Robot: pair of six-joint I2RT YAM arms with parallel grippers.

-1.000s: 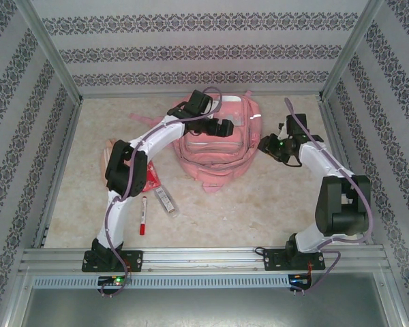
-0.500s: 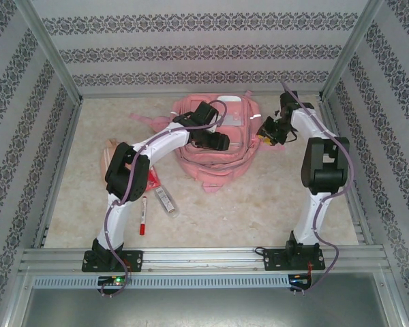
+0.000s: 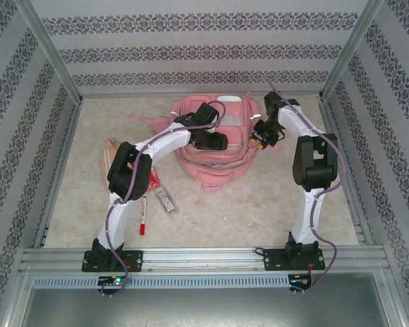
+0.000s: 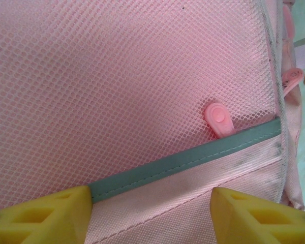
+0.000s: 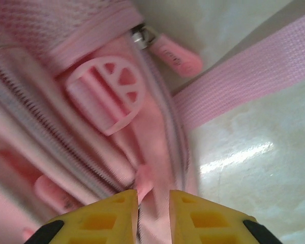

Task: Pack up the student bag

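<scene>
Marble-look tabletop (image 3: 259, 204), student bag (image 3: 218, 163) at far centre. Left gripper (image 4: 150, 203) has dropped onto the mesh pocket (image 4: 117, 76), jaws narrowed but still apart, gripping nothing. Right gripper (image 5: 152, 201) has swung in and is nearly closed on a zipper-side fold (image 5: 142, 183). Looks like opening the bag is starting.

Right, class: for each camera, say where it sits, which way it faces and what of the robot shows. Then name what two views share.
Top external: above and behind the bases, facing down and forward over the table; both arms, left hand and right hand at the student bag.
Left wrist: on the left arm, facing the bag's mesh pocket; spread yellow fingertips.
Right wrist: on the right arm, facing a zip pull and strap; fingertips nearly closed on pink fabric.
Shared: both wrist views show the bag close up.
</scene>
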